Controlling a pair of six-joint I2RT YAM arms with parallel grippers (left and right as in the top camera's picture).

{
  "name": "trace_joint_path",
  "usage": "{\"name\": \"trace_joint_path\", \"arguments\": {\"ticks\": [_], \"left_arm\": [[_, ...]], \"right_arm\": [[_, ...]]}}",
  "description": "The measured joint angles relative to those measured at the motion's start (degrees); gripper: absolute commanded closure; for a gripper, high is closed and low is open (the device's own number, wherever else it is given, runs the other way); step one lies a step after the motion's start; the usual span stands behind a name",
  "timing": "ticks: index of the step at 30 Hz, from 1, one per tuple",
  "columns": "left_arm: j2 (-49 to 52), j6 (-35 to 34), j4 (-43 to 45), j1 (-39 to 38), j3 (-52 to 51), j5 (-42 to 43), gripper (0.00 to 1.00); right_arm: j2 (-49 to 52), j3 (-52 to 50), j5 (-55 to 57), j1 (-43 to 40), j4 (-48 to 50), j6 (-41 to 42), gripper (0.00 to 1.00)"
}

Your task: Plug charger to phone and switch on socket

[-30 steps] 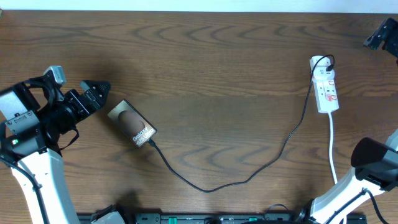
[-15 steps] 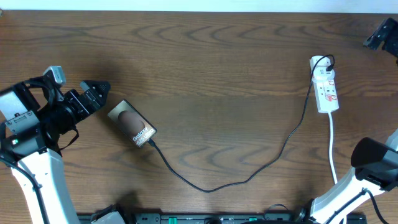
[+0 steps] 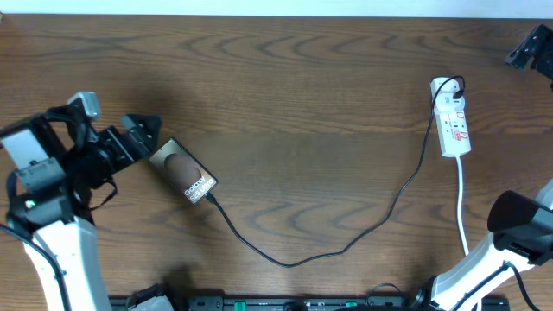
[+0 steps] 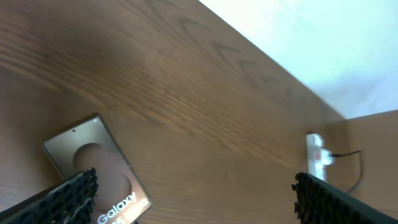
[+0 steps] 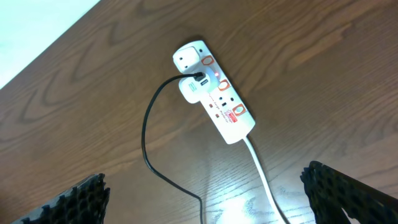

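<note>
The phone (image 3: 182,171) lies flat at the left of the table, screen up with white "Galaxy" text, and also shows in the left wrist view (image 4: 93,165). The charger (image 3: 346,246), a thin black cable, runs from the socket (image 3: 453,121) in a low loop to the phone's lower end, where its tip touches the phone. I cannot tell whether the tip is seated. My left gripper (image 3: 143,134) is open and empty, just left of the phone's upper end. My right gripper (image 5: 208,202) is open and empty, above the table near the socket (image 5: 217,93).
The socket's white cord (image 3: 462,207) runs down toward the right arm's base (image 3: 518,229). The black cable (image 5: 146,140) and white cord (image 5: 261,168) lie on the table, well below the right fingers. The table's far edge meets a white wall (image 4: 298,37).
My left arm has shifted slightly right, bringing its open gripper closer to the phone. The phone, cable, socket and right arm have not moved.
</note>
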Motion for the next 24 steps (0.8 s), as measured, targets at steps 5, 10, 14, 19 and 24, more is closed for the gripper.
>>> {"name": "trace_joint_path", "arguments": {"ticks": [5,10,14,19,24], "left_arm": [[-9.1,0.0,2.4,-9.9,-5.8,-14.0,0.01],[-22.7,0.0,11.9,-17.1,-17.8,-25.2,0.01],[-34.6,0.0,24.5,-18.8,-29.0,-28.7,0.01],[-46.6,0.0,42.7,-18.9,-43.3,-29.6,0.01],[-56.9,0.2,56.8,-18.9,-56.2,-30.2,0.01]], "right_arm": [[0.0,0.0,0.0,0.0,0.0,0.0,0.01],[0.0,0.0,0.2,0.0,0.0,0.0,0.01],[0.0,0.0,0.2,0.0,0.0,0.0,0.01],[0.0,0.0,0.2,0.0,0.0,0.0,0.01],[0.0,0.0,0.2,0.0,0.0,0.0,0.01]]}}
